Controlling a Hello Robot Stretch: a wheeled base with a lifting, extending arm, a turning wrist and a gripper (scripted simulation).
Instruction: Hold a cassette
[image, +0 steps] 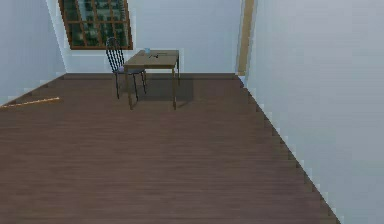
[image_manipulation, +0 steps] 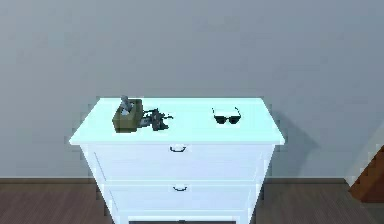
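In the arm side view a white dresser (image_manipulation: 177, 158) stands against a grey wall. On its top left lies a small olive-brown box-like thing (image_manipulation: 127, 115) with a grey part on it. Right beside it sits a small dark object (image_manipulation: 156, 120). Neither shape is distinct enough to name as a cassette. Dark sunglasses (image_manipulation: 227, 117) lie on the top's right part.
In the forward view a small wooden table (image: 153, 64) with a dark chair (image: 122, 66) stands at the far wall under a window (image: 95, 20). A light wall runs along the right. Wide dark wood floor (image: 150, 150) lies between. A thin stick (image: 32, 102) lies at left.
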